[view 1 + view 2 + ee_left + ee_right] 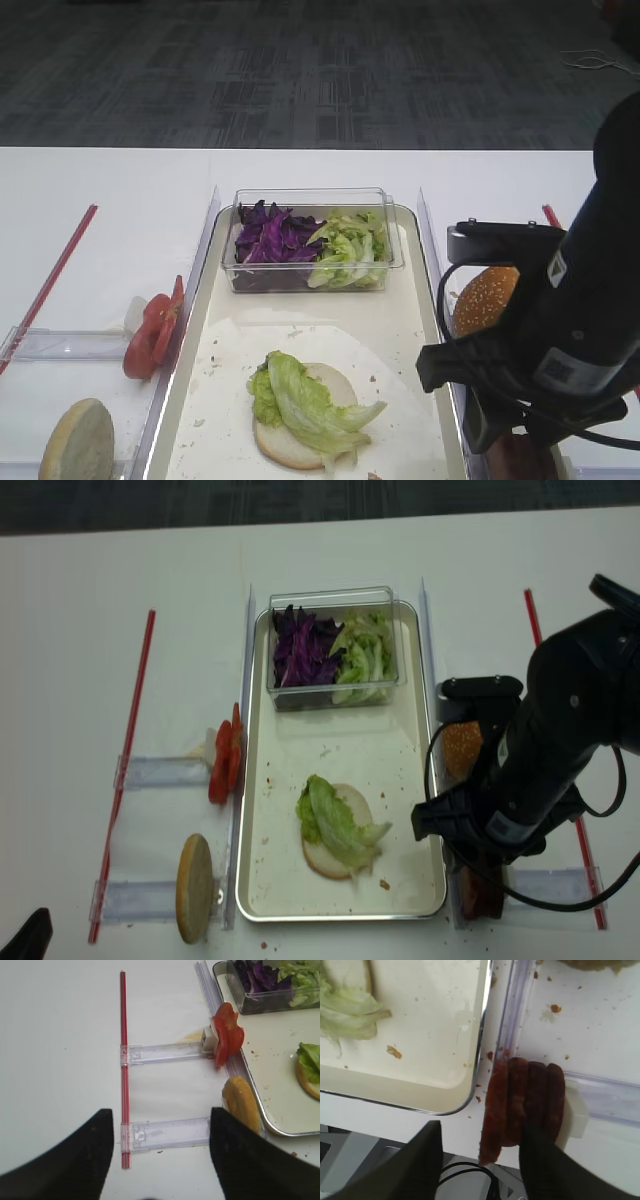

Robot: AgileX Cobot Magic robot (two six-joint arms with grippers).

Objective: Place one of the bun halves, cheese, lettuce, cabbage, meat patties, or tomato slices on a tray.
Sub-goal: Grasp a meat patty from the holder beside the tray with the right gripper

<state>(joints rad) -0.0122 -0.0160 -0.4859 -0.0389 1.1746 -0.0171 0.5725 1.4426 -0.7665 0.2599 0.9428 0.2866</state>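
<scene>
Several meat patties (pixel 526 1102) stand on edge in a clear rack just right of the cream tray (pixel 478 1050). My right gripper (pixel 482 1130) is open and low over them. Its right finger sits against the patties, the leftmost patty hangs between the fingers, and a gap separates that patty from the left finger. On the tray lies a pale bun base (pixel 300 440) with a lettuce leaf (pixel 305 400) on top. My left gripper (pixel 161 1112) is open and holds nothing, over the table left of the tray. Tomato slices (pixel 227 1035) and another bun half (pixel 242 1105) stand beside the tray's left rim.
At the tray's far end a clear plastic box (pixel 312 240) holds purple cabbage (pixel 268 238) and green lettuce (pixel 350 250). A sesame bun top (pixel 485 298) sits right of the tray, behind the right arm (pixel 570 330). Red strips (pixel 123 1060) and clear rack rails (pixel 167 1132) lie on the white table.
</scene>
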